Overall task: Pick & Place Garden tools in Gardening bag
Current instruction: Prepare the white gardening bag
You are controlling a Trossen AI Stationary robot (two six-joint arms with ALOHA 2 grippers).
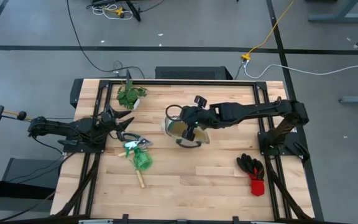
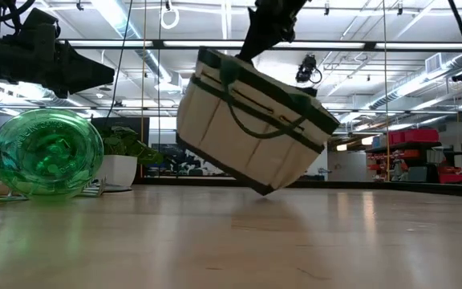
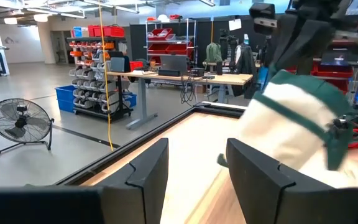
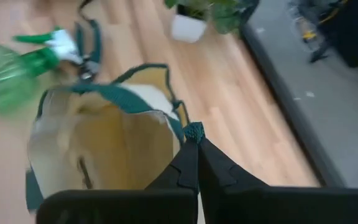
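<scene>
Above table centre, right gripper (image 4: 197, 144) pinching gardening bag (image 2: 251, 128) rim, tilted airborne in low view, left gripper (image 3: 194, 171) part open.

A workshop: parts shelving with red bins (image 3: 101, 31), workbench (image 3: 179, 78), floor fan (image 3: 20, 124).

a small leafy potted plant (image 1: 130, 96) in a white pot stands near the table's (image 1: 191, 180) far-left corner.

Bright overhead lighting, motion-blurred wrist views
</scene>
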